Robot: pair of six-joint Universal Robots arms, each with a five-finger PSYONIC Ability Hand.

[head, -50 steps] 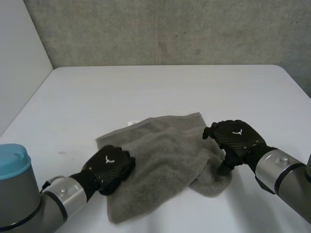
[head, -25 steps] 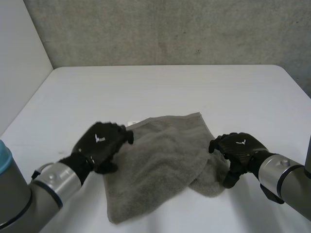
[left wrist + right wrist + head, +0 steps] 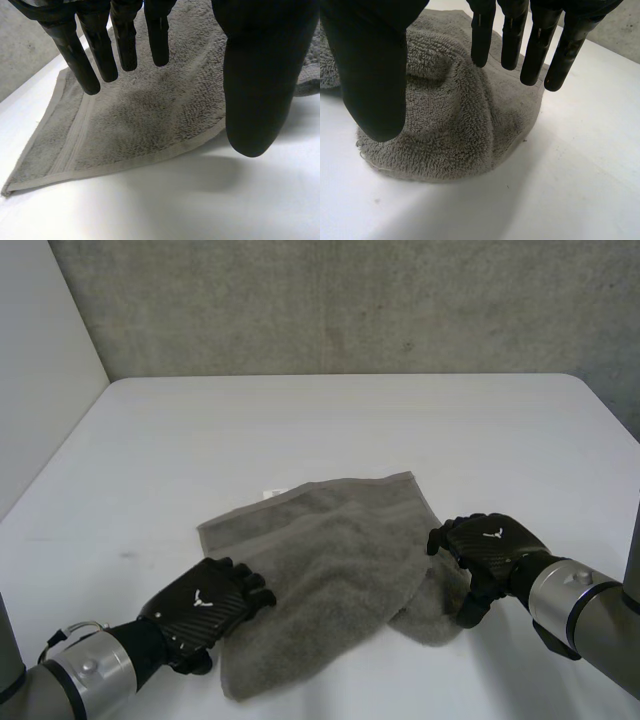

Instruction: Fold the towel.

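Left hand (image 3: 205, 605) dropped lower-left; it and right hand (image 3: 490, 545) splayed, empty, over rumpled grey terry towel (image 3: 330, 560). Likely regrasping: pinch an edge next.

A smooth white table with rounded far corners (image 3: 350, 420) spreads from near to far. Behind its far edge stands a rough grey concrete wall (image 3: 350, 305), mottled and faintly stained. On the left, a plain pale white wall (image 3: 45, 360) meets the concrete in a vertical corner. The light is soft and even, and the tabletop is bright.
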